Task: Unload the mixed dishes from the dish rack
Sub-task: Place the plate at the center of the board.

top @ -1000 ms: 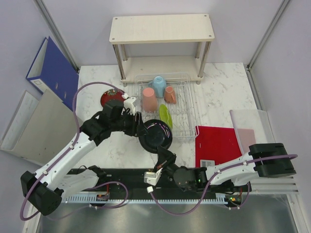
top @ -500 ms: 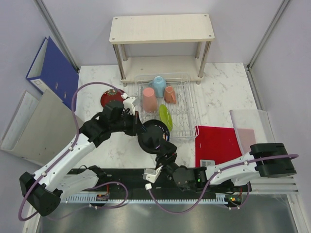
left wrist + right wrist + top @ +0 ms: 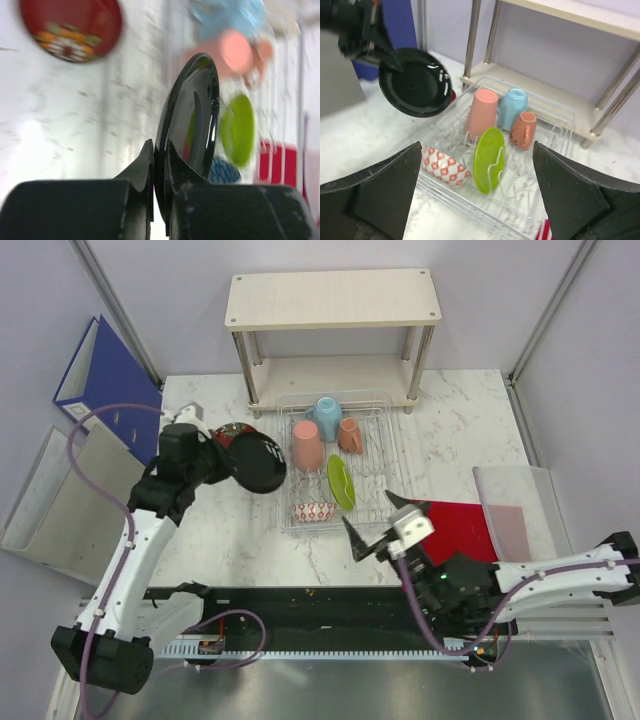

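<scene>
My left gripper (image 3: 226, 456) is shut on the rim of the dark plate (image 3: 256, 462), which it holds on edge above the table, left of the dish rack (image 3: 383, 445). In the left wrist view both jaws (image 3: 159, 150) pinch the dark plate (image 3: 192, 115). The rack holds a pink cup (image 3: 307, 443), a light blue cup (image 3: 326, 415), a terracotta mug (image 3: 350, 434), a lime-green plate (image 3: 341, 481) standing on edge and a red-white bowl (image 3: 313, 511). My right gripper (image 3: 378, 520) hangs open and empty in front of the rack, facing the green plate (image 3: 489, 160) and the bowl (image 3: 445, 167).
A red patterned plate (image 3: 226, 433) lies on the table behind the held plate. The beige two-tier shelf (image 3: 330, 300) stands behind the rack. A red board (image 3: 445, 535) and a clear bin (image 3: 510, 505) lie to the right, a blue binder (image 3: 105, 375) to the left.
The right gripper opened, let go of the dark plate's near edge and swung right. The left arm carried the plate from the rack's front to its left side.
</scene>
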